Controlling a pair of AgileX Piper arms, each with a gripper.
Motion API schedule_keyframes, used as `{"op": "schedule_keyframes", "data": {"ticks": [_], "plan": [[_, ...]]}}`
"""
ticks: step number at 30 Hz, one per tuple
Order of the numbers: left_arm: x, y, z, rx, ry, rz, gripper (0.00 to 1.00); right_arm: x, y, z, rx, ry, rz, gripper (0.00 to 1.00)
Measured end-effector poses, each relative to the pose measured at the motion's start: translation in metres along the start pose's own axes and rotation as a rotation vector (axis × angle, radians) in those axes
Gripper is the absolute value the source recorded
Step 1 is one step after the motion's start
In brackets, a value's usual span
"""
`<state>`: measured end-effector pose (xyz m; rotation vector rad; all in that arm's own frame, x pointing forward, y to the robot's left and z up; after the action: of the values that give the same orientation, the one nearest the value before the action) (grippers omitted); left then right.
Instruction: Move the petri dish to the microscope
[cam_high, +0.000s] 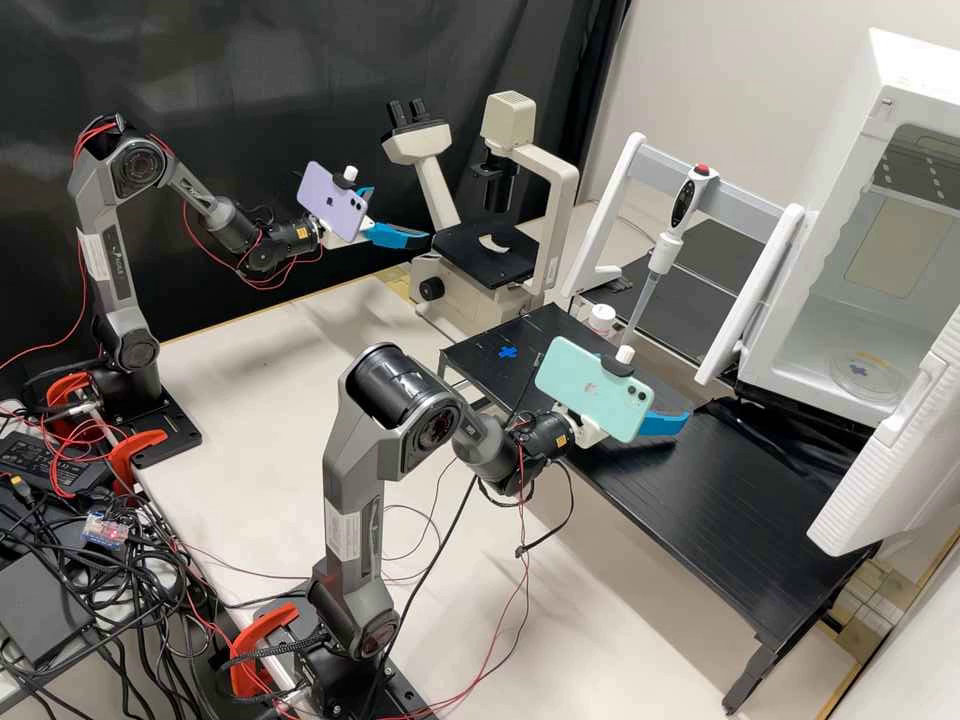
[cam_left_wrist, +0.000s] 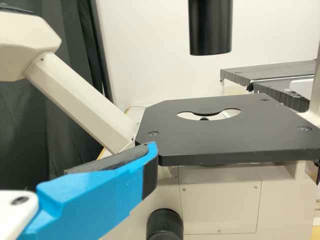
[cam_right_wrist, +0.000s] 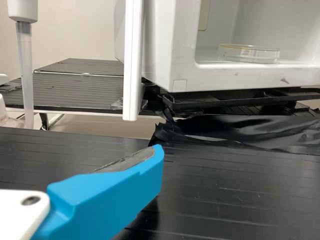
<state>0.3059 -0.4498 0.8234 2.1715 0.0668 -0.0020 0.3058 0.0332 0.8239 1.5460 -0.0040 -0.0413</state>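
Petri dish (cam_high: 868, 376): inside the white cabinet (cam_high: 893, 58), beyond the right hand and well apart from it. High view gives its round outline from above, with a blue cross at it; right wrist view gives its low, clear wall side-on.
Right hand (cam_high: 664, 423): released, over the black surface (cam_high: 706, 520); a dark, rough pad (cam_right_wrist: 127, 161) lies bare along the smooth blue finger.
Left hand (cam_high: 400, 215): released, fingers apart, near the microscope (cam_high: 556, 180). Contact with the stage (cam_left_wrist: 215, 142): cannot tell.
Microscope: ahead of the left hand. High view gives twin black eyepieces (cam_high: 408, 112) and a boxy cream lamp housing (cam_high: 508, 118); left wrist view adds screw heads in the flat matte-black stage, a curved cut-out, and a ribbed round knob (cam_left_wrist: 165, 225) below.
Pipette (cam_high: 662, 252): upright, farther out than the right hand; its translucent, tapering tip shows in right wrist view.
Black surface: finely grooved; crinkled glossy black sheeting (cam_right_wrist: 240, 131) between right hand and cabinet.
Blue cross mark (cam_high: 508, 352): on that surface, between the two hands.
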Motion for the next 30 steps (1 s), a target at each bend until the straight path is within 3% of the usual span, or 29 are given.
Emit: {"op": "schedule_keyframes", "data": {"ticks": [9,14,22,30], "plan": [[0.000,0.000,0.000,0.000,0.000,0.000,1.00,-0.001,0.000,0.001,0.000,-0.004,-0.001,1.00],[0.000,0.000,0.000,0.000,0.000,0.000,1.00,-0.014,0.009,0.023,-0.021,-0.042,0.037,1.00],[0.000,0.000,0.000,0.000,0.000,0.000,1.00,-0.033,0.056,0.062,0.058,-0.113,0.207,1.00],[0.000,0.000,0.000,0.000,0.000,0.000,1.00,-0.002,0.092,0.066,0.053,-0.081,0.306,1.00]]}}
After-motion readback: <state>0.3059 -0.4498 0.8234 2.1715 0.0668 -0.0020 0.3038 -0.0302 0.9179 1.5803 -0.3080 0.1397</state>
